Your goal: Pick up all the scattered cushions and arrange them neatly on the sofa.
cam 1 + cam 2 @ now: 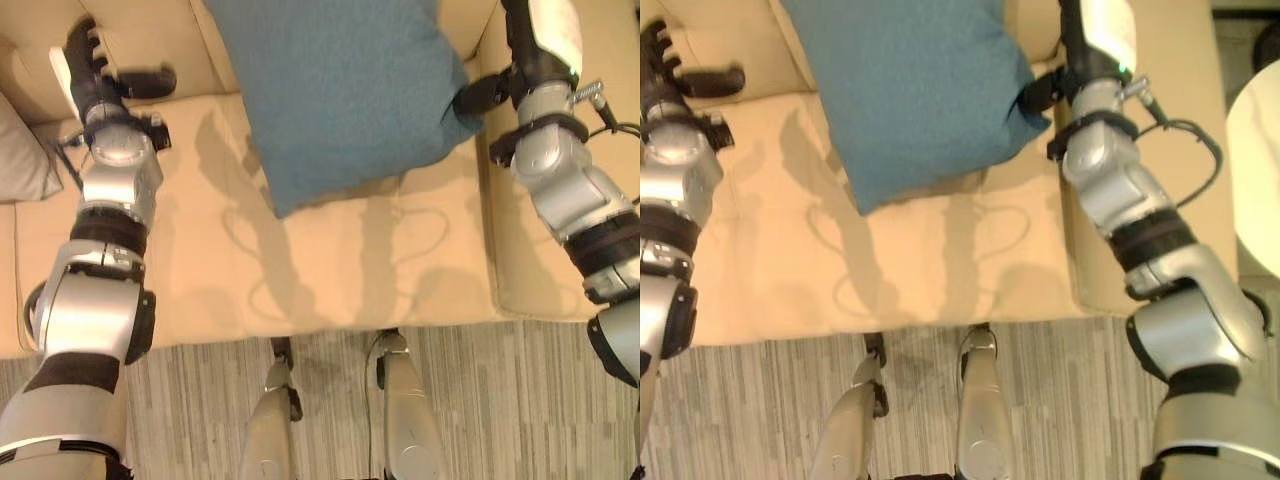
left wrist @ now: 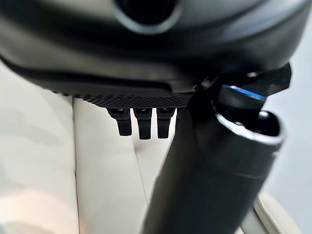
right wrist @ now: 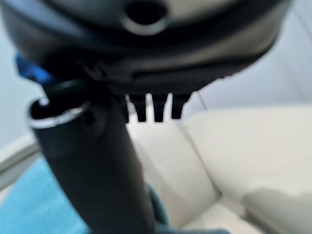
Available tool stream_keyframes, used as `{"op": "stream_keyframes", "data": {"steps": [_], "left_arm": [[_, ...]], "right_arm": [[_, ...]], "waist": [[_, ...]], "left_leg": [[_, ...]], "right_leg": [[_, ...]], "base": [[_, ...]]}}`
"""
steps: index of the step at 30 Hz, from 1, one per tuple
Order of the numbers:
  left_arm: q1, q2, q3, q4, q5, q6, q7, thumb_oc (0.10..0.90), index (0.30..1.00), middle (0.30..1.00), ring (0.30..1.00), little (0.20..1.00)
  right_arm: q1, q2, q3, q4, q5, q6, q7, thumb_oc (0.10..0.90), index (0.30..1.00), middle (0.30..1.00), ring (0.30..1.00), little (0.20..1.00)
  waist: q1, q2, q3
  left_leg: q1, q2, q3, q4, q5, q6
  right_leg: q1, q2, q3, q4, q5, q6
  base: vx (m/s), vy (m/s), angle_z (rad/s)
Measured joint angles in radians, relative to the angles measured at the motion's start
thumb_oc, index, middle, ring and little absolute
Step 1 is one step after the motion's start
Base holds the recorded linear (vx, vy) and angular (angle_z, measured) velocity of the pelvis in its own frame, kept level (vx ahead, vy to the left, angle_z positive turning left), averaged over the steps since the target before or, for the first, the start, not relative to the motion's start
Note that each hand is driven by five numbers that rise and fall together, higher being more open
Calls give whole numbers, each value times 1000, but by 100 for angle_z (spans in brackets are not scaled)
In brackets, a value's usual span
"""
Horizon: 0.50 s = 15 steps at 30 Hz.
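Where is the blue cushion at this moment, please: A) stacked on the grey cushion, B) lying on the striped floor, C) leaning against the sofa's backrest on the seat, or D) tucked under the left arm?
C: the blue cushion rests on the cream sofa seat against the backrest, with the right hand at its corner.

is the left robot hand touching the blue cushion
No, the left robot hand hangs open over the sofa seat, apart from the blue cushion.

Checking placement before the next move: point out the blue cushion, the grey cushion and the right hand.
blue cushion [image 1: 340,90]: left eye view, middle of its face.
grey cushion [image 1: 20,150]: left eye view, visible corner at the sofa's left.
right hand [image 1: 520,45]: left eye view, back of the hand.
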Motion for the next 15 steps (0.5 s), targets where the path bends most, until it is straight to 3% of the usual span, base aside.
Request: {"op": "stream_keyframes", "data": {"steps": [3, 9, 15], "left_arm": [[48, -2, -17, -2, 71, 26, 2, 800, 900, 900, 900, 900], [27, -28, -114, 55, 148, 40, -6, 800, 900, 900, 900, 900], [-45, -100, -151, 175, 126, 42, -27, 800, 900, 900, 900, 900]], "right_arm": [[16, 7, -15, 101, -9, 2, 37, 800, 900, 900, 900, 900], [-42, 94, 48, 463, -1, 17, 64, 800, 900, 900, 900, 900], [-131, 150, 85, 585, 79, 22, 63, 800, 900, 900, 900, 900]], "waist": [[13, -2, -2], [32, -4, -1], [33, -4, -1]], "left_leg": [[6, 2, -4, 7, 0, -2], [-26, -4, -36, 27, 8, -12], [-63, -7, -52, 49, 11, -16]], "right_leg": [[10, 1, -3, 7, -3, -2], [-5, -7, -25, 32, -10, 1], [-37, -11, -30, 63, -16, 0]], "base": [[-96, -10, 5], [-129, -18, 13], [-38, -21, 8]]}}
